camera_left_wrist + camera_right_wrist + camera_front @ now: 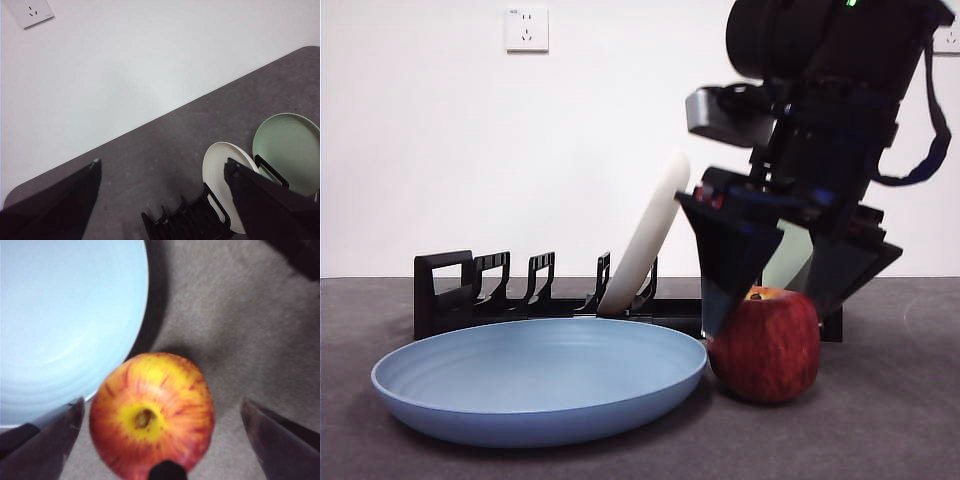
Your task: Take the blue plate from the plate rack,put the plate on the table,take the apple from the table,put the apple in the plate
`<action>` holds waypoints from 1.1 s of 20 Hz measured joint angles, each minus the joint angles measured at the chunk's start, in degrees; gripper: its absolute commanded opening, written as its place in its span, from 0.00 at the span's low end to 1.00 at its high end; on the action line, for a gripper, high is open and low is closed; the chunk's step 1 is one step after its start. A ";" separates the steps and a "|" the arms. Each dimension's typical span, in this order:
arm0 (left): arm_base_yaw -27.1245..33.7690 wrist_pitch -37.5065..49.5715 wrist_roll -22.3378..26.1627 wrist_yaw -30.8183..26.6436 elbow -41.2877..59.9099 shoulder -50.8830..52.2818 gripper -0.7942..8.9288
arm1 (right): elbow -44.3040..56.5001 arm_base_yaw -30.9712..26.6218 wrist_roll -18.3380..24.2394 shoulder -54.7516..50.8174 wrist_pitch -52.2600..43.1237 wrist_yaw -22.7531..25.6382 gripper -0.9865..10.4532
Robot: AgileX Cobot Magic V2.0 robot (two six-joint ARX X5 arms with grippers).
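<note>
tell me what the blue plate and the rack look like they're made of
The blue plate: probably glazed ceramic or melamine, satin finish, with faint concentric ridges and a soft sheen. The plate rack: looks like moulded black plastic, matte, with blocky, uniform dividers. Neither can be settled from the look alone.

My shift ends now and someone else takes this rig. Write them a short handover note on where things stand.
Right gripper: open, jaws straddling the large red apple with the yellow top, not closed on it.
Left gripper: open, holding nothing, above the long black slotted plate rack.
The wide light-blue round plate lies flat on the dark grey table, beside the apple.
A cream-white plate and a sage-green plate stand in the rack.
Done: plate out and set down.
Left: grasp the apple, place it in the plate.
</note>
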State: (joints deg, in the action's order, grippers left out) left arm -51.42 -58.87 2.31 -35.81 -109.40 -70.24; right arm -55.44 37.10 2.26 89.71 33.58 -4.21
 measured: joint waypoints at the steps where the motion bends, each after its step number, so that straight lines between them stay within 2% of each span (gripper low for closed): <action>1: 0.00 -0.28 0.00 0.00 0.00 0.00 0.51 | 0.00 0.00 0.00 0.48 -0.26 0.11 0.63; 2: 0.00 -0.63 -0.02 0.00 0.00 0.00 0.51 | 0.00 0.00 0.00 0.66 -0.72 0.17 0.60; 6: 0.00 -1.11 -0.02 0.00 0.00 0.00 0.51 | 0.00 0.00 -0.02 0.70 -1.73 0.17 0.28; 10: 0.00 -2.19 -0.39 0.00 0.00 0.00 0.51 | -0.09 0.00 0.02 0.70 -0.70 0.15 0.10; 11: 0.00 -2.56 -0.39 0.00 0.00 0.00 0.51 | -0.17 0.00 0.02 0.70 -0.48 0.15 0.07; 22: 0.00 -3.91 -0.39 -0.02 0.00 0.00 0.51 | -2.58 0.33 -0.81 -2.45 3.13 3.06 0.07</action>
State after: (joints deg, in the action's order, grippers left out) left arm -51.42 -62.78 1.91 -35.83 -109.40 -70.24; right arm -58.02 37.43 1.45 87.26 36.71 -1.15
